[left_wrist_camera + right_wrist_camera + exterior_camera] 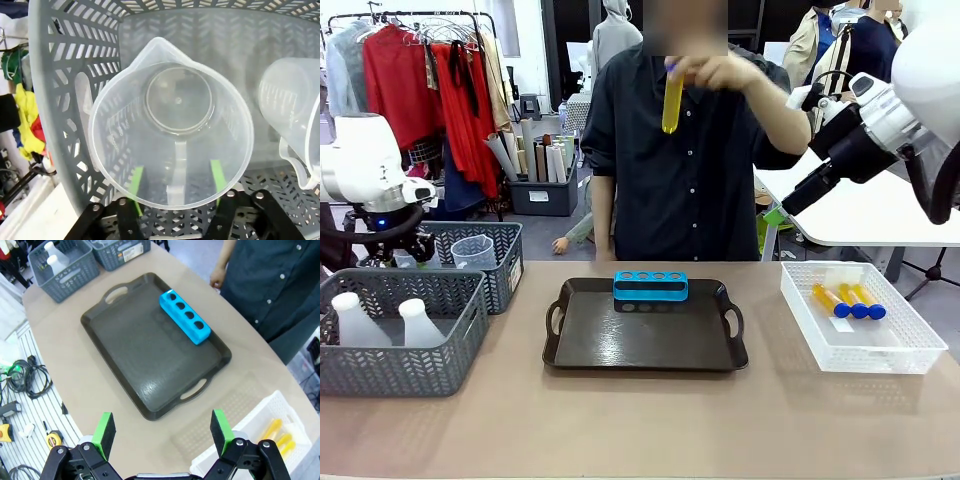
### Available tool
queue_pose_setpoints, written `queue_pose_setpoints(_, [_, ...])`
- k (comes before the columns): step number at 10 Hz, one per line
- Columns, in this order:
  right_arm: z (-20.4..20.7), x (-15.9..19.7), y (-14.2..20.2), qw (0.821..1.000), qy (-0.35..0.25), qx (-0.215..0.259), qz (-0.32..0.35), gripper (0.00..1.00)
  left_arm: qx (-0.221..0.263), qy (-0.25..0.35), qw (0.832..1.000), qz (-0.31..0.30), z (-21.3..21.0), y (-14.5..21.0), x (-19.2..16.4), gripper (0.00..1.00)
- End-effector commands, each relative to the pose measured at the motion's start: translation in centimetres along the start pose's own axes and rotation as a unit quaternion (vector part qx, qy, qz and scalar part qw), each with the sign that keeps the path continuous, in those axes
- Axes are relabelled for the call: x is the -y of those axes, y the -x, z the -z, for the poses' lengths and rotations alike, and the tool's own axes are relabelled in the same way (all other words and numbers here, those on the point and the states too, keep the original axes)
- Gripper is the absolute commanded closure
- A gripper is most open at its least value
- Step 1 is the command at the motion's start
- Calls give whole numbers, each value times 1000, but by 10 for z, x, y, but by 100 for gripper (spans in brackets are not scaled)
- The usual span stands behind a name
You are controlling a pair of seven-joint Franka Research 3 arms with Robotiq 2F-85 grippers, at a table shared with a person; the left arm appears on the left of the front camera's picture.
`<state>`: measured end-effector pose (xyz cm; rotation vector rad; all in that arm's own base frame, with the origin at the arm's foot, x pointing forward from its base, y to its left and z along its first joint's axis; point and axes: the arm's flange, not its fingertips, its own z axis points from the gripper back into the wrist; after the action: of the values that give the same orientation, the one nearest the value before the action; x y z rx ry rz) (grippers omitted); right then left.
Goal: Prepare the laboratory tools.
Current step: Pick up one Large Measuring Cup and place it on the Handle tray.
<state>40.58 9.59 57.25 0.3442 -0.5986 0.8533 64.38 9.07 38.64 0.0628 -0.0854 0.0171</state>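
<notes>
Clear beaker (pixel 170 125) stands in the grey basket (pixel 65 100) under my left gripper (pixel 177 181), jaws spread, empty (right gripper (pixel 162 427) likewise released, high over the table (pixel 75 375)), so I judge pickup's starting: lower, close squarely.

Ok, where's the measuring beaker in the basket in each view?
Front view: beaker in the rear grey basket, far left.
Left wrist view: beaker at centre, seen from above, basket wall around it.
Right wrist view: too small to tell; its basket sits at the top edge.
Shared landmark: that grey basket.
</notes>
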Motion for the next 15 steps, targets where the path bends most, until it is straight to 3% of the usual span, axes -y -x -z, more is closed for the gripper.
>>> queue_pose_setpoints(1, [-1,0,-1,1000,-7,7,1,0,1,2,1000,-6,-3,-4,-3,96])
queue_pose_setpoints(2, [-1,0,-1,1000,-7,7,1,0,0,3,1000,-5,-3,-4,-3,100])
queue_pose_setpoints(8, [-1,0,-1,1000,-7,7,1,0,16,22,1000,12,-37,4,-6,100])
queue_pose_setpoints(15, [-1,0,-1,1000,-7,7,1,0,83,-1,988,129,-190,57,33,100])
